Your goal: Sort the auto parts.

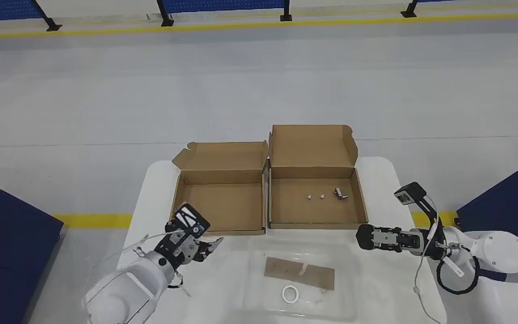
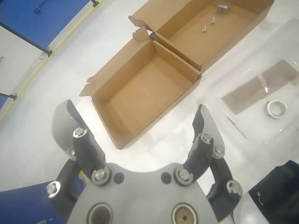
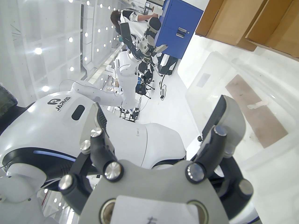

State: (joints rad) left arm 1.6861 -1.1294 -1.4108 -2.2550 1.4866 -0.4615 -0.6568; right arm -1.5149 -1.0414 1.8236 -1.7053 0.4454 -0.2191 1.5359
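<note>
Two open cardboard boxes stand side by side. The left box (image 1: pixel 218 206) (image 2: pixel 144 87) has nothing in it. Inside the right box (image 1: pixel 295 209) (image 2: pixel 236 26) lie two small bolts (image 1: pixel 311 196) (image 2: pixel 204 29) and a metal bracket (image 1: pixel 341 193) (image 2: pixel 223 8). A clear plastic tray (image 1: pixel 259 304) (image 2: pixel 210 103) (image 3: pixel 210 58) in front holds a white ring (image 1: pixel 290 293) (image 2: pixel 276 108) and a small pale part (image 1: pixel 303 267) (image 3: pixel 257 104) on a brown card. My left gripper (image 1: pixel 212 243) (image 2: pixel 136 120) is open just short of the left box's near corner. My right gripper (image 1: pixel 360 237) (image 3: pixel 161 111) is open beside the tray's right end.
The white table (image 1: pixel 380 182) ends close behind the boxes and at both sides. Raised box lids (image 1: pixel 312 146) stand along the far side. Blue cabinets (image 1: pixel 20 243) flank the table on the floor.
</note>
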